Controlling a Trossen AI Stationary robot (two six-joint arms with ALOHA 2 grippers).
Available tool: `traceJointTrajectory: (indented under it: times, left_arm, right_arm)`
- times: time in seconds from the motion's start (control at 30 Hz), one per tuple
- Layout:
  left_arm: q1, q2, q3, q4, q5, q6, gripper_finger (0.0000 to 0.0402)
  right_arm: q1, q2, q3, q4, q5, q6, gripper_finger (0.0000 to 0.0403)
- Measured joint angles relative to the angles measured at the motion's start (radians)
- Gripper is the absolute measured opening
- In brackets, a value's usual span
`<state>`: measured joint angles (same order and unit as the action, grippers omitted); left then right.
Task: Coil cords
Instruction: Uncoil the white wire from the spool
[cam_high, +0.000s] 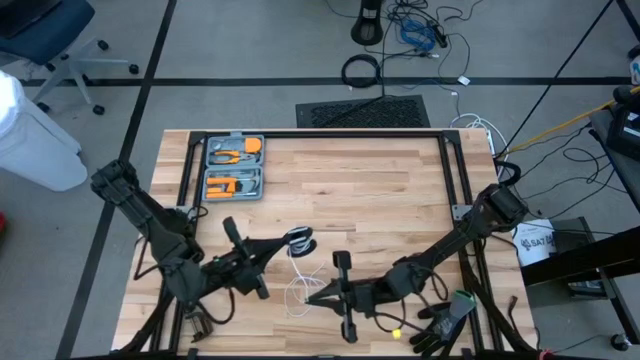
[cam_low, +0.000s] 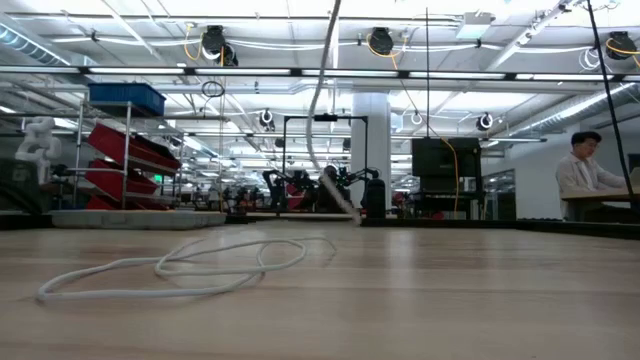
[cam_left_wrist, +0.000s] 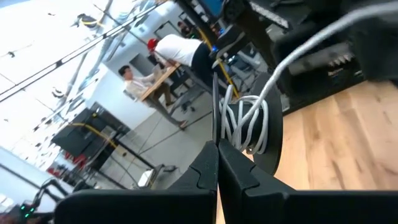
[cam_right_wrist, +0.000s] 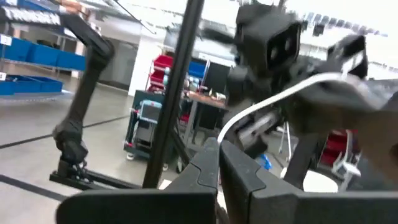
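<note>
Wooden counter (cam_high: 400, 190), grey tool case (cam_high: 234, 168) at far left corner; workshop behind, person seated at desk (cam_low: 590, 170). White cord (cam_high: 298, 290) loose mid-counter, reel (cam_left_wrist: 252, 127) pinched in closed left tool (cam_high: 292, 240). Right tool (cam_high: 312, 298) closed on cord.

overhead, table-level, two wrist cameras

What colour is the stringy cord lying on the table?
White. The cord shows best in the low view, lying in loose loops on the wooden table.
</note>
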<state>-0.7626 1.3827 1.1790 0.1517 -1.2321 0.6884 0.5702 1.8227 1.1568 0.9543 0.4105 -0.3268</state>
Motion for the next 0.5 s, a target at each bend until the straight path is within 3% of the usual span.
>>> traceJointTrajectory:
  times: [0.37, 0.5]
  left_arm:
    - [-0.002, 0.007, 0.000, 0.157, 0.020, 0.006, 0.0001]
    - [-0.020, 0.007, 0.000, 0.156, 0.024, 0.007, 0.0001]
  right_arm:
    - [-0.075, 0.080, 0.000, -0.033, 0.012, 0.082, 0.0000]
    - [-0.086, 0.080, 0.000, -0.114, 0.092, 0.102, 0.0000]
